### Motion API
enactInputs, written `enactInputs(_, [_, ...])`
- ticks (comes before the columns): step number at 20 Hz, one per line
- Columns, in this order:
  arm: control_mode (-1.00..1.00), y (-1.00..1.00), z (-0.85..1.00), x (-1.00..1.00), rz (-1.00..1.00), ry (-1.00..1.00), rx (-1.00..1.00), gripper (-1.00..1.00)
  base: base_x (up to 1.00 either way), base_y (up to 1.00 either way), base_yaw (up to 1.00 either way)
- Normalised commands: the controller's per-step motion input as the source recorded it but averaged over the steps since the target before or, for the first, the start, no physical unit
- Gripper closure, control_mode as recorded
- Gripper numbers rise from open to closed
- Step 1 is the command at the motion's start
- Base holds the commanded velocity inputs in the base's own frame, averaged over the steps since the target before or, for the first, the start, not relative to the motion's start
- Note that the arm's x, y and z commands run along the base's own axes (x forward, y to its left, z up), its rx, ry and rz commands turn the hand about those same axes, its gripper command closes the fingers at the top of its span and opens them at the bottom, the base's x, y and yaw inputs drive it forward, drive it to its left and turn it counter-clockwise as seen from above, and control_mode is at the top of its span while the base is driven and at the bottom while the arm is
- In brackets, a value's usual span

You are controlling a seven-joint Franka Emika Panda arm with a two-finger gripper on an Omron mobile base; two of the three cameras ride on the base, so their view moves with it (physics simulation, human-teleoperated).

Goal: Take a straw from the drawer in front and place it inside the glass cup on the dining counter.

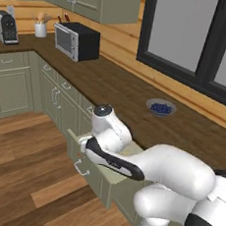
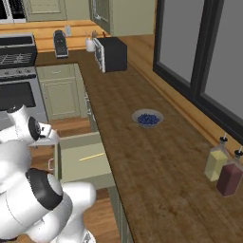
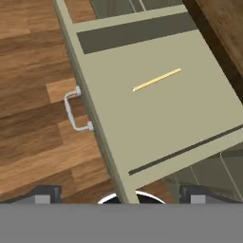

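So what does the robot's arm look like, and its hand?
The arm is glossy white, made of fat rounded sections like smooth tubes, with black bands at the joints. One joint ends in a round dark-grey cap. The hand has two small dark-grey finger tips with lighter grey patches. No cables or writing show.

Below the gripper (image 3: 118, 192), the drawer (image 3: 156, 118) stands pulled open, its pale floor bare around the lone straw (image 3: 156, 79). The dark tabletop (image 3: 223, 33) edge overhangs the drawer's far side; its handle (image 3: 75, 111) juts over the wooden floor (image 3: 33, 95).
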Motion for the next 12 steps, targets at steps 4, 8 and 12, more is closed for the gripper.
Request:
enactInputs(4, [-1.0,-0.39,0.19,0.63,-0.11,0.13,0.01,-1.0,0.0,0.0,0.0])
enactInputs(8, [-1.0,-0.23,-0.04,0.74,-0.09,0.09,0.0,-1.0,0.0,0.0,0.0])
enactInputs(12, [-1.0,-0.01,-0.3,0.73,-0.08,0.05,-0.01,-1.0,0.0,0.0,0.0])
